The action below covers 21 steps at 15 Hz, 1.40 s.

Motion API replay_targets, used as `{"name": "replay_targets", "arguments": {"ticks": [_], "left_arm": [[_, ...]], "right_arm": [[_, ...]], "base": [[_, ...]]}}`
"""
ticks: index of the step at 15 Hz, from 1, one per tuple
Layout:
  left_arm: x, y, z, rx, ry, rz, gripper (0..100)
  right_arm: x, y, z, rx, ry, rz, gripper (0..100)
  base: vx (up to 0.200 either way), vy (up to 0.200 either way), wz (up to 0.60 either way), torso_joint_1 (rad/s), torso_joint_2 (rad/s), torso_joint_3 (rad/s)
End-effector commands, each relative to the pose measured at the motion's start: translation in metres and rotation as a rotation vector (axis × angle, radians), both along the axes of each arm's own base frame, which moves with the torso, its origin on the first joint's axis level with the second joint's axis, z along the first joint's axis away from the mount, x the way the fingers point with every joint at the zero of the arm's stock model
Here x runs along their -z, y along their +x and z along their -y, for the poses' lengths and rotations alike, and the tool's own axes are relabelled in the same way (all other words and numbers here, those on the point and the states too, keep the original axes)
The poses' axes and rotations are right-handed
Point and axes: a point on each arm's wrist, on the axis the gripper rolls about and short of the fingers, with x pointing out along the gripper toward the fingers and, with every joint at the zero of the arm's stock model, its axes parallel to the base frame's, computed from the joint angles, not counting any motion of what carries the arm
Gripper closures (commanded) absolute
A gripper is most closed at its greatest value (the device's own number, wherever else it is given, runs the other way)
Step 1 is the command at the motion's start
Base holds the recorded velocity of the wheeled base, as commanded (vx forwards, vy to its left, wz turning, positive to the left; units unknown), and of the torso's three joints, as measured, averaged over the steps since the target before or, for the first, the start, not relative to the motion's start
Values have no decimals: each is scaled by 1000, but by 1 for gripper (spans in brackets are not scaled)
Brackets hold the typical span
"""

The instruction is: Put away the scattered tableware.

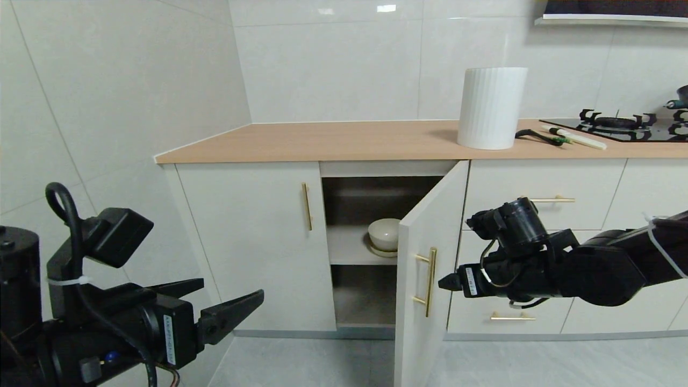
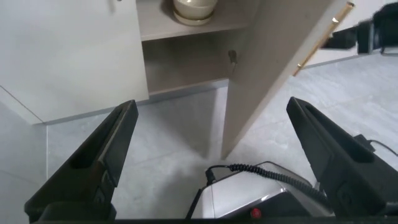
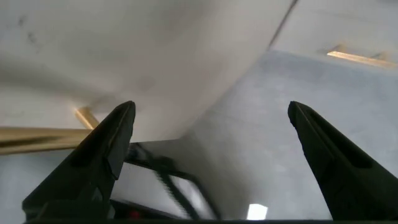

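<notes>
**Lower left:** your left tool (image 1: 233, 287) hangs low, jaws spread wide and holding nothing.

**Centre:** a bowl (image 1: 384, 234) sits on a plate (image 1: 382, 251) on the upper shelf (image 1: 349, 248) of the open cabinet.

**Right of centre:** the door (image 1: 430, 226) stands ajar. Its handle (image 1: 428, 282) is just beside your right tool (image 1: 450, 282), whose jaws are likewise apart and empty.

**Upper right:** a white canister (image 1: 492, 107) stands on the table (image 1: 349, 141). Utensils (image 1: 572, 137) lie beside it, near the stove (image 1: 618, 126).
</notes>
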Motion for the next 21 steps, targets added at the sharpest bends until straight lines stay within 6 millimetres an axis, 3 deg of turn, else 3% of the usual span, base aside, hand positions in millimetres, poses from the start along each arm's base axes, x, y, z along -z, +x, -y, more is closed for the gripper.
{"name": "replay_targets", "arguments": {"ticks": [1, 7, 19, 21], "left_arm": [[0, -1, 0, 1, -1, 4, 0], [1, -2, -1, 0, 2, 3, 0], [4, -1, -1, 2, 11, -11, 0], [3, -2, -1, 2, 11, -9, 0]], "right_arm": [[6, 8, -9, 2, 33, -20, 0], [19, 30, -23, 84, 161, 33, 0], [33, 40, -39, 123, 214, 2, 0], [34, 40, -39, 124, 214, 0, 0]], "base": [[0, 0, 0, 0, 0, 0], [0, 0, 0, 0, 0, 0], [0, 0, 0, 0, 0, 0], [200, 0, 0, 0, 5, 2]]}}
